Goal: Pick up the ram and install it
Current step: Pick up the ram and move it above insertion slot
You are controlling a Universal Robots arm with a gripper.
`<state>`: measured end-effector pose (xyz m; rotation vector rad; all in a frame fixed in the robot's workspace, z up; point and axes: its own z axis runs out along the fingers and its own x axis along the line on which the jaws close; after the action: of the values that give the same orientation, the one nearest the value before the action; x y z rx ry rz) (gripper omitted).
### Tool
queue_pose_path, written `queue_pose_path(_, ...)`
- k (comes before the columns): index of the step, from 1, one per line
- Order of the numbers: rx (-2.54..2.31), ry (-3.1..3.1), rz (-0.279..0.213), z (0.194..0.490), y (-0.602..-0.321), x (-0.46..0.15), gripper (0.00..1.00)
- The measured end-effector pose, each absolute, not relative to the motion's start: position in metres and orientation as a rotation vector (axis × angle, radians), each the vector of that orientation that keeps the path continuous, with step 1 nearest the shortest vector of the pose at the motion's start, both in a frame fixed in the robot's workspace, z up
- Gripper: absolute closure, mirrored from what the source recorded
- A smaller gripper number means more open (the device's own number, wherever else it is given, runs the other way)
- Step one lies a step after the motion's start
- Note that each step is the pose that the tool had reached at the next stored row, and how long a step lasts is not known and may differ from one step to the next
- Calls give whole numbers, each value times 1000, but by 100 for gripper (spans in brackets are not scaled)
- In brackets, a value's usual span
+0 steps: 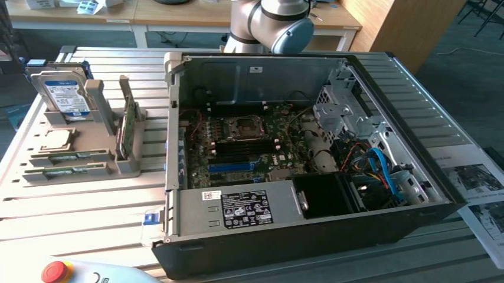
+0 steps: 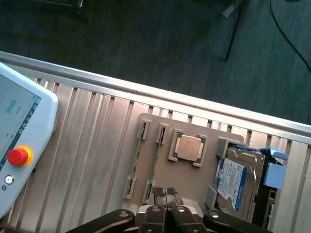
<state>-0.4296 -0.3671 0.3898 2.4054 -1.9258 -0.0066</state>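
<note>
Exterior view: the ram point(image 1: 67, 171) lies slotted in the grey holder point(image 1: 130, 165), to the exterior view's left of the computer case point(image 1: 315, 236). Wrist view: the gripper point(image 2: 165, 191) hangs over that holder, fingers clenched on nothing, near the ram.

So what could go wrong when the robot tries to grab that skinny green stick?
1. The hand is shut above the tray. If it came down like that, it would probably bump the ram instead of gripping it.
2. The ram lies right beside a second stick and near the square chip, so a slightly off grab might knock one of those.
</note>
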Motion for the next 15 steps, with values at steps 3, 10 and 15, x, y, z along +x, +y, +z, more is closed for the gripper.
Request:
queue_pose_path(3, 2411, -1930, -7, 390, -368, -430, 90)
queue_pose_path(10, 2408, -1937, -7, 389, -372, -430, 90)
queue_pose_path(15, 2382, -1969, -9, 389, -373, -430, 90)
